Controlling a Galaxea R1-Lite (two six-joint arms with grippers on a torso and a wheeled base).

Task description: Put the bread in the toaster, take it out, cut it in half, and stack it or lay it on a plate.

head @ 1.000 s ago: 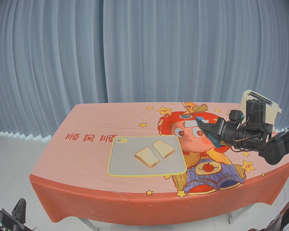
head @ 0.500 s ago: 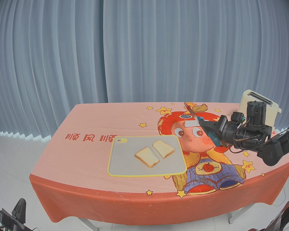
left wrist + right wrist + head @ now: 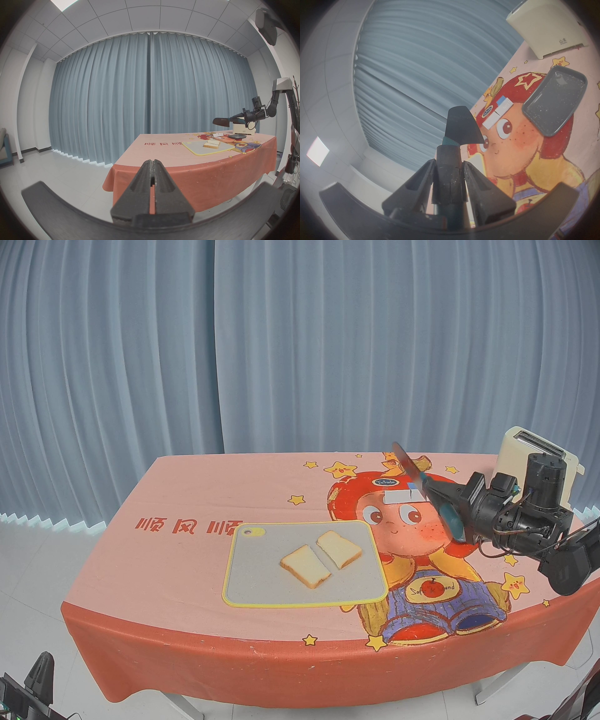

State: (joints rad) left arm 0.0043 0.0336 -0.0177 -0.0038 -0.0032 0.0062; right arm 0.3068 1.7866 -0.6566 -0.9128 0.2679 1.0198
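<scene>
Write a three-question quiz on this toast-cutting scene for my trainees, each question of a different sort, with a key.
1. True or false: the two pale bread halves are stacked one on the other.
2. The right claw grips: A) a black-bladed, teal-handled knife; B) a bread half; C) nothing.
3. Fill in: the left claw, off to the side of the table, is ___ (open or shut).

Key: 1 false, they lie side by side on the grey, yellow-rimmed cutting board; 2 A; 3 shut.
</scene>
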